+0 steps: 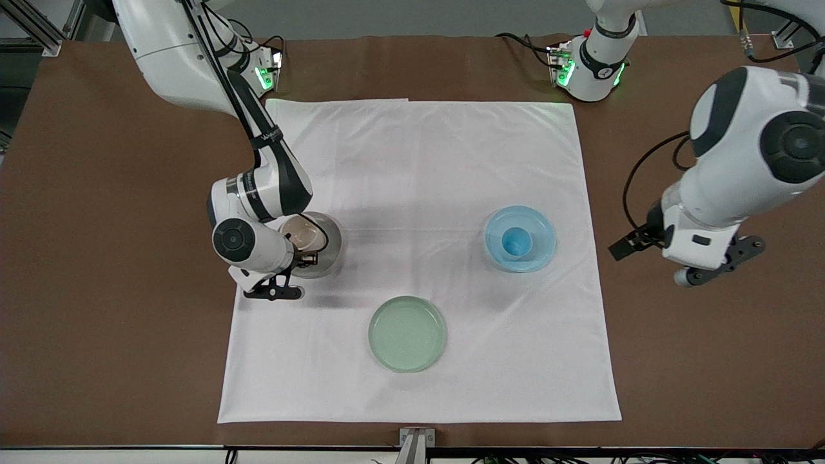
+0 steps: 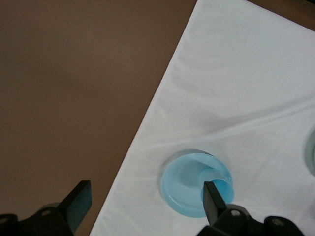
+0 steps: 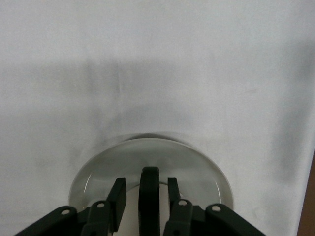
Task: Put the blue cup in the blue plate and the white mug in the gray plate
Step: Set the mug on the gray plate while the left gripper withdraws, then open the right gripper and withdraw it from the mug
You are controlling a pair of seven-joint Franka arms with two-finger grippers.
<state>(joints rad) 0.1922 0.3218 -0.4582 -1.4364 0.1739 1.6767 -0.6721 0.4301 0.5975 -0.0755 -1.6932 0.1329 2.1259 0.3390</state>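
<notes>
1. While the left pincer (image 2: pixel 142 201) hangs spread over bare tabletop (image 1: pixel 644 361) at its arm's end, the cup (image 1: pixel 517 241) sits in the blue plate (image 1: pixel 541 225).
2. Right pincer (image 3: pixel 143 201) straddles the mug's (image 1: pixel 304 235) black handle (image 3: pixel 149 196), fingers just apart from it.
3. Mug stands on the gray plate (image 1: pixel 332 248).
4. Green plate (image 1: pixel 407 333) sits nearest the camera, on the cloth (image 1: pixel 419 161).

Plates: three, namely gray plate (image 1: pixel 325 248), blue plate (image 1: pixel 538 248), green plate (image 1: pixel 407 334). Blue cup (image 1: pixel 516 241): one. White mug (image 1: pixel 303 236): one. Cloth (image 1: pixel 425 161): one.
</notes>
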